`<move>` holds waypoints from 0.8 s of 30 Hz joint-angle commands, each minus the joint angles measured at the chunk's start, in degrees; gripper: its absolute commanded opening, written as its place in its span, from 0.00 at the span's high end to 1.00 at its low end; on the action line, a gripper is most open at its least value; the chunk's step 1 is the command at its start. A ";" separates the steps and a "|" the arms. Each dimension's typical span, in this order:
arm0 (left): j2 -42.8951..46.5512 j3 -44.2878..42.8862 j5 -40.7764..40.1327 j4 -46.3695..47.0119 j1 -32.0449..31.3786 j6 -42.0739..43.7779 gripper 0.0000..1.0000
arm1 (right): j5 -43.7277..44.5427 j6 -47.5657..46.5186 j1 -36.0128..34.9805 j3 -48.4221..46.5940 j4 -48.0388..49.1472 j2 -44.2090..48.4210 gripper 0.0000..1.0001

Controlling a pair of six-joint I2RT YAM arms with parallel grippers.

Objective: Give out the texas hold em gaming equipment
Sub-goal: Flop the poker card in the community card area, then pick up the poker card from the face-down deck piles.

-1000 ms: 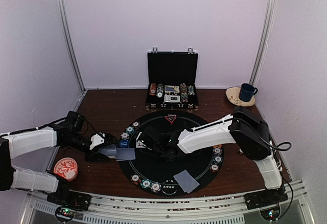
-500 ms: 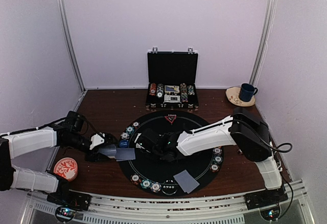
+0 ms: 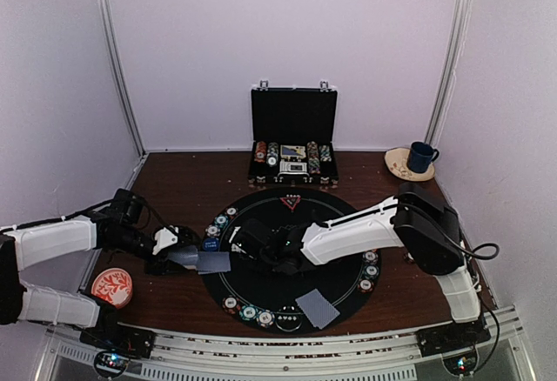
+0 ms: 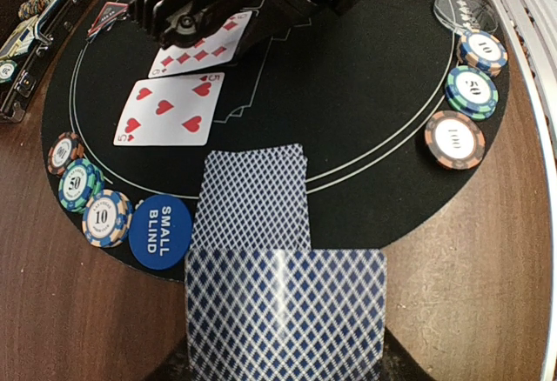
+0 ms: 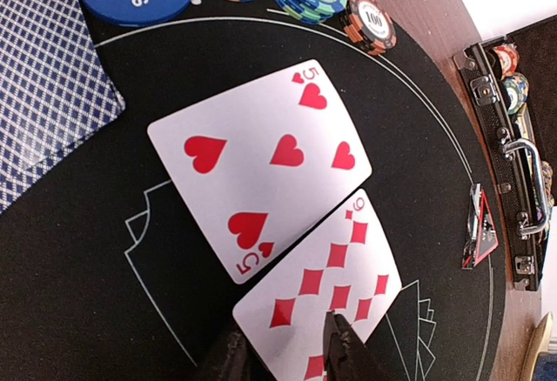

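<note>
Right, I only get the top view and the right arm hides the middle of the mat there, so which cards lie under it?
Observer: Two face-up cards edge to edge, a five of hearts and a diamonds card.
Operator: Is the right claw gripping either?
Observer: No. Its jaws stand apart over the diamonds card, which lies flat.
Operator: And the blue disc left of them?
Observer: It is printed SMALL BLIND.

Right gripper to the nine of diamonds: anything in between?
Nothing visible. The right gripper hangs directly over the near end of the nine of diamonds, fingers apart. The five of hearts lies alongside, farther out, not between them.
</note>
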State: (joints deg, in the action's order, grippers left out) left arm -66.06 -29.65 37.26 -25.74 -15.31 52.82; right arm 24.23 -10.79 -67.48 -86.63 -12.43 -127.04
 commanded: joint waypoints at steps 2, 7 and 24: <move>-0.37 -0.36 0.46 1.55 0.27 -0.57 0.89 | -1.48 -0.31 -0.47 0.73 -3.13 1.70 0.65; -0.24 -0.32 0.46 1.55 0.22 -0.56 0.89 | -1.71 -0.32 -0.68 0.33 -4.79 2.37 0.58; 0.06 -0.39 0.58 1.56 0.20 -0.72 0.89 | -0.11 8.33 -1.91 3.12 -5.47 14.03 0.13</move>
State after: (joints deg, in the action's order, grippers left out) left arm -66.08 -29.65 37.26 -25.74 -15.31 52.82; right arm 23.24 -7.66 -69.14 -84.82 -18.83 -119.11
